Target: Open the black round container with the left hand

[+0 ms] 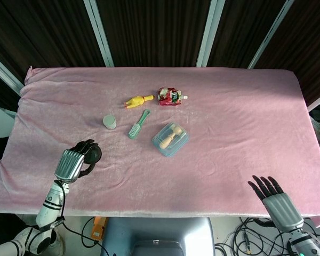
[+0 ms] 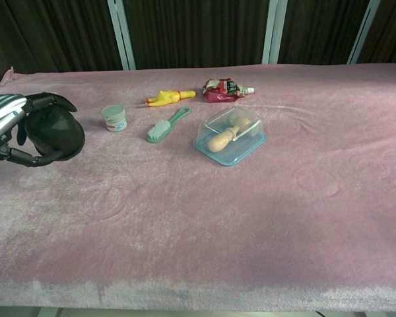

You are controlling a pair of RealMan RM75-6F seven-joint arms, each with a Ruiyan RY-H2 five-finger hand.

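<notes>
The black round container (image 2: 53, 132) is held above the front left of the pink table, gripped by my left hand (image 2: 20, 129), whose fingers wrap around its top and side. In the head view the same left hand (image 1: 74, 162) covers most of the container (image 1: 94, 154), and only its right edge shows. I cannot tell whether the lid is on or off. My right hand (image 1: 272, 194) hangs off the table's front right edge with its fingers spread and nothing in it; the chest view does not show it.
Behind the container stands a small green-lidded jar (image 2: 113, 118). A green brush (image 2: 165, 126), a yellow rubber chicken (image 2: 168, 98), a red pouch (image 2: 224, 89) and a clear blue-rimmed box (image 2: 230, 135) holding a wooden piece lie mid-table.
</notes>
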